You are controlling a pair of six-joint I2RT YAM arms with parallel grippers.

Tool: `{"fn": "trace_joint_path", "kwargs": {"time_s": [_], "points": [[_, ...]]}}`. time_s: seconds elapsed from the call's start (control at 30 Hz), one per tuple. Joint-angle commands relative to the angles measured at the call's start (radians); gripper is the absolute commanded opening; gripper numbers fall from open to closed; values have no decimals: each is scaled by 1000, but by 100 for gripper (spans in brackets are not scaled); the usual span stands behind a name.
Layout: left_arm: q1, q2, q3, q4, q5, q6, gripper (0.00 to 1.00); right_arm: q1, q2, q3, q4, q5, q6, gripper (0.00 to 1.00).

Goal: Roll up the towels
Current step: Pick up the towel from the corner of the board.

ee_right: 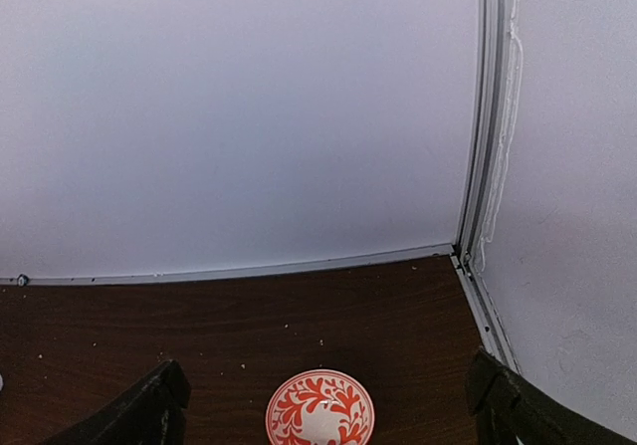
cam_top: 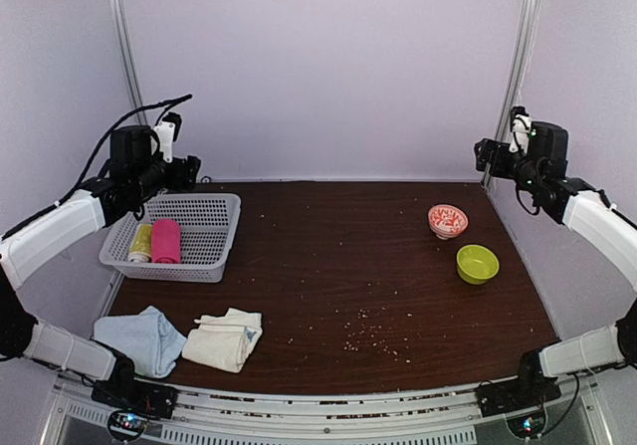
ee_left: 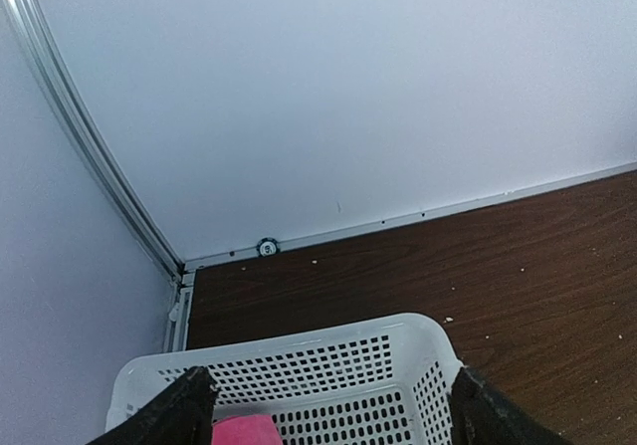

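Neither towel is rolled yet: the step in hand is, as I judge it, the right end effector's reach to the red-patterned bowl, and the task is already under way.
Left end effector (cam_top: 189, 174): fingers spread wide with nothing between them, raised above the far rim of the white basket (cam_top: 214, 198).
Right end effector (cam_top: 485, 154): spread fully and holding nothing, raised at the far right corner over the red-patterned bowl (cam_top: 447, 220).
Pale blue towel (cam_top: 147, 337): a rumpled heap at the near left of the desk (cam_top: 348, 266), close to the left arm's base.
Cream-white towel (cam_top: 227, 338): just beside the blue one on its right, loosely folded over itself. The two touch.
Basket contents: a yellow cloth roll (cam_top: 141, 243) and a pink cloth roll (cam_top: 165, 240) lie side by side, apparently finished.
Also there: a green bowl (cam_top: 477, 263) near the patterned one, well apart from the towels, and crumbs (cam_top: 368, 331) scattered mid-desk.
Rolling a towel well: take one towel by a corner, not by the middle of the heap, and draw it clear of its neighbour. Lay it long and flat on bare desk. Pin one side while the other end effector turns the short edge over, keeping the roll tight and its edges level.
Watch for: soft cloth bunching or sagging, and crumbs caught in the roll.
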Motion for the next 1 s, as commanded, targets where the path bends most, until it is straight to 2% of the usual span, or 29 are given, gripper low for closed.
{"fn": "trace_joint_path", "kwargs": {"time_s": [0.0,0.13,0.33,0.43,0.5,0.53,0.57,0.6,0.67,0.7,0.73,0.77,0.8,0.9,0.97], "points": [[37,8,50,-45,129,-26,80,-13,37,63,-80,-146,-76,100],[17,-2,66,-122,244,-23,78,7,91,114,-161,-254,-157,98],[-114,-27,64,-219,331,-31,72,137,178,184,-280,-320,-292,91],[-184,-22,64,-285,374,-49,62,237,220,206,-322,-365,-336,87],[-236,-19,66,-341,395,-59,52,313,251,216,-350,-398,-362,81],[-258,-17,67,-369,403,-67,45,356,269,221,-367,-420,-377,69],[-282,-16,66,-401,412,-74,32,393,288,225,-382,-443,-398,44],[-303,-16,65,-434,419,-83,21,431,308,233,-396,-449,-411,33],[-333,-21,53,-482,415,-122,11,499,346,240,-401,-477,-412,19],[-343,-23,47,-507,413,-141,14,530,360,237,-392,-490,-404,17],[-351,-24,37,-527,405,-167,31,560,372,230,-371,-493,-391,29],[-359,-21,30,-554,390,-191,52,593,386,223,-338,-490,-374,49],[-366,-17,22,-580,365,-216,61,625,405,224,-314,-486,-366,73],[-376,-9,-5,-653,302,-297,75,718,495,279,-324,-492,-367,91],[-379,-26,-27,-693,278,-343,75,767,565,326,-333,-519,-360,94]]}}
